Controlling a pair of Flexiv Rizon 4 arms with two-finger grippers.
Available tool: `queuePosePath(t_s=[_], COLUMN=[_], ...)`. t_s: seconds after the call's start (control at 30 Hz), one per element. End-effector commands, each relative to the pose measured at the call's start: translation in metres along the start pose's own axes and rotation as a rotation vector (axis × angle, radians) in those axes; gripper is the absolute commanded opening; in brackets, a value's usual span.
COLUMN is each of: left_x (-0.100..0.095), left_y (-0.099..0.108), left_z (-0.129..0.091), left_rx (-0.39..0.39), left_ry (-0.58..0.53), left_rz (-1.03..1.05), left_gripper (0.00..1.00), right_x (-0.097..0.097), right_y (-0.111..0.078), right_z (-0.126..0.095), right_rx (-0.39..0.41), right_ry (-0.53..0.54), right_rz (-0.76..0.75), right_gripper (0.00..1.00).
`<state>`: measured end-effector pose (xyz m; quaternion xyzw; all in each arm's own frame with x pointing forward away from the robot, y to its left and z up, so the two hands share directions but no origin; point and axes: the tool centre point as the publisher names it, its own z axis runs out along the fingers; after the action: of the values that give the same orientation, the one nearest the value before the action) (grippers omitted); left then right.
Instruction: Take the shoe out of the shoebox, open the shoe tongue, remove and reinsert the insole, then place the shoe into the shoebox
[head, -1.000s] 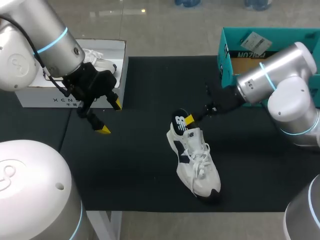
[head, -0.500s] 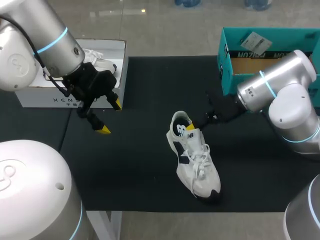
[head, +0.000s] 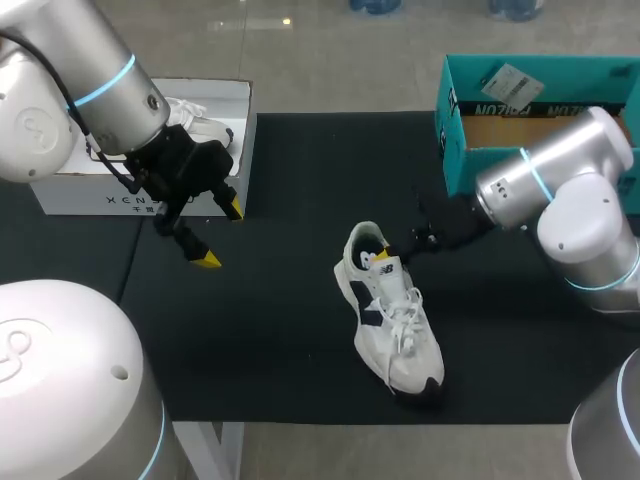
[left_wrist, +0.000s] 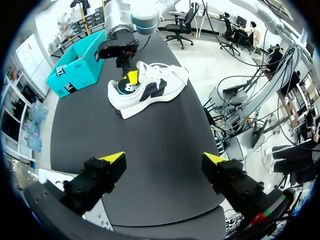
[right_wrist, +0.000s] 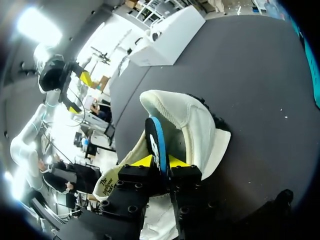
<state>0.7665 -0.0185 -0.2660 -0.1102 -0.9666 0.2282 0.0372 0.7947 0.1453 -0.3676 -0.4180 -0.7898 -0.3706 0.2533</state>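
Note:
A white shoe (head: 392, 315) with navy panels lies on the black mat, heel toward the back. A dark insole (right_wrist: 156, 142) with a blue edge stands in the heel opening, mostly down inside the shoe. My right gripper (head: 385, 256) is at the heel, its yellow tips either side of the insole and against it. In the left wrist view the shoe (left_wrist: 150, 90) lies far ahead with the right gripper (left_wrist: 128, 76) at its heel. My left gripper (head: 220, 235) hangs open and empty over the mat, in front of the white shoebox (head: 140, 195).
The white shoebox at the back left holds another white shoe (head: 200, 125). A teal box (head: 455, 120) with a paper tag inside stands at the back right, behind my right arm. Black mat (head: 290, 180) lies between the boxes.
The insole stood high out of the heel; my right gripper has come down and slid toward the front a little, and the insole now sits mostly inside the shoe. The left arm has not moved.

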Motion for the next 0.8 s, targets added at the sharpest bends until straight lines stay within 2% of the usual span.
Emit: queuePosePath(t_s=[0.03,0.23,0.43,0.53,0.67,0.8], left_x=[0.0,0.0,0.0,0.0,0.0,0.0], left_y=[0.0,0.0,0.0,0.0,0.0,0.0], left_z=[0.0,0.0,0.0,0.0,0.0,0.0], left_rx=[-0.002,-0.002,-0.002,-0.002,-0.002,-0.002], left_ry=[0.001,0.001,0.001,0.001,0.001,0.001], left_rz=[0.0,0.0,0.0,0.0,0.0,0.0], left_gripper=[1.0,1.0,1.0,1.0,1.0,1.0], right_x=[0.008,0.02,0.026,0.028,0.038,0.039], right_y=[0.006,0.022,0.037,0.038,0.036,0.033], right_z=[-0.009,-0.026,-0.046,-0.053,-0.055,-0.055], right_rx=[-0.012,-0.046,-0.037,0.005,0.129,0.179], right_ry=[-0.026,-0.057,-0.154,-0.222,-0.342,-0.42], right_rz=[-0.018,-0.074,-0.075,-0.008,0.071,0.093], right_gripper=[1.0,1.0,1.0,1.0,1.0,1.0])
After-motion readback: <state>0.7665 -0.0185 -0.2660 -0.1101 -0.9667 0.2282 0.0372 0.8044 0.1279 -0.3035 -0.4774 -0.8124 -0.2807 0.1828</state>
